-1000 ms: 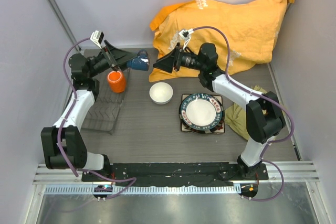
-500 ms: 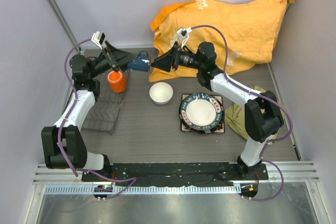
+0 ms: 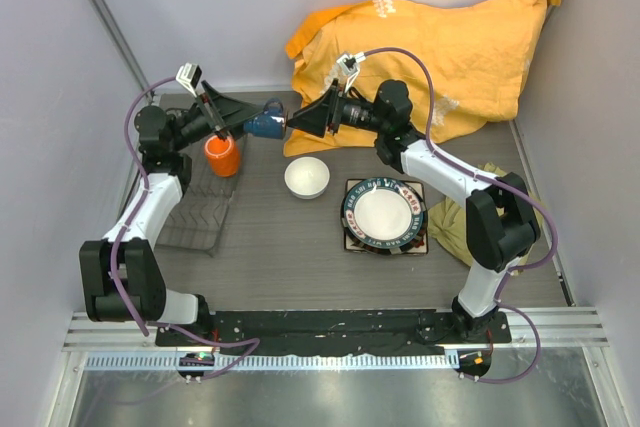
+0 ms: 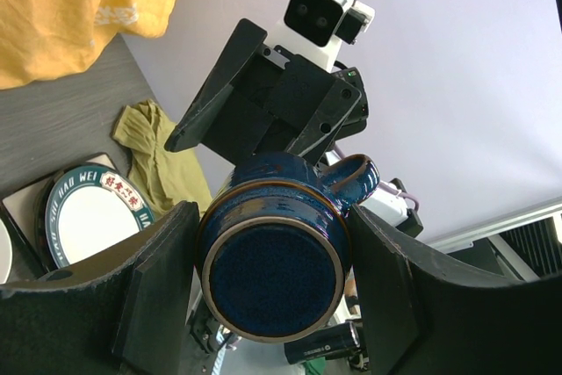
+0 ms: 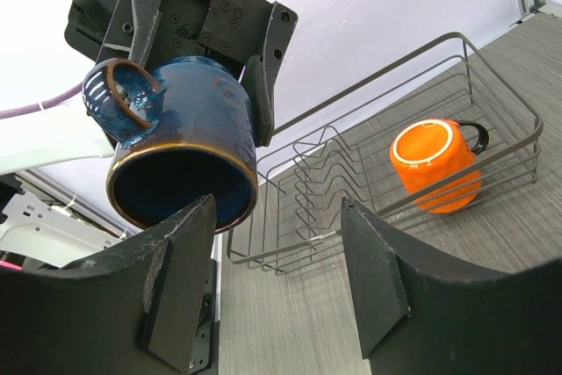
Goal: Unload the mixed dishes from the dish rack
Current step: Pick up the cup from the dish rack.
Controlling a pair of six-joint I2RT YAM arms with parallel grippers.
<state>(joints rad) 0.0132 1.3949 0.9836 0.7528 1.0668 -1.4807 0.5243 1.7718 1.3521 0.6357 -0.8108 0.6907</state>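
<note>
Top view: the small dark blue glazed cup (image 3: 266, 124) hangs at 11 o'clock over the grey table (image 3: 290, 247). It is half hidden between left gripper (image 3: 248, 119) and right gripper (image 3: 291, 122), its axis lying 9-to-3.
Left wrist: the left gripper clamps its sides; the base faces the lens, the mouth is hidden, the handle is at 2 o'clock.
Right wrist: the right gripper stands spread and empty, facing the cup's mouth.

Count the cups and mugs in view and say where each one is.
2. The orange mug sits in the dish rack, at its far end. The dark blue cup is in the air, clamped in the left gripper. No others show.
</note>
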